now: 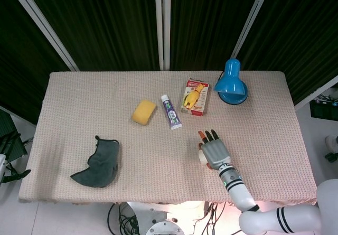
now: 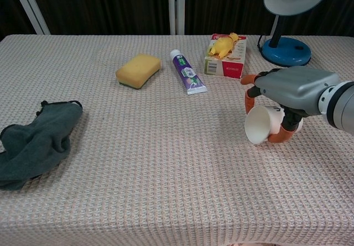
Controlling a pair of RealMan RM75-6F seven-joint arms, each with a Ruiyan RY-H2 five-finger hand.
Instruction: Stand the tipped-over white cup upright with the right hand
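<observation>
The white cup [image 2: 262, 125] lies on its side on the woven tablecloth at the right, its open mouth facing left toward the front. My right hand [image 2: 293, 91] covers it from above. Orange-tipped fingers curl over the cup's top and the thumb wraps under its front, so the hand grips the cup. From the head camera only a sliver of the cup [image 1: 202, 155] shows at the left edge of the right hand [image 1: 215, 151]. The left hand appears only partly, at the left edge of the head view.
A blue desk lamp [image 2: 286, 14] stands behind the hand. A red box with a yellow toy [image 2: 224, 55], a toothpaste tube [image 2: 187, 72] and a yellow sponge [image 2: 138, 70] lie across the middle back. A grey cloth [image 2: 34, 141] is crumpled at the left.
</observation>
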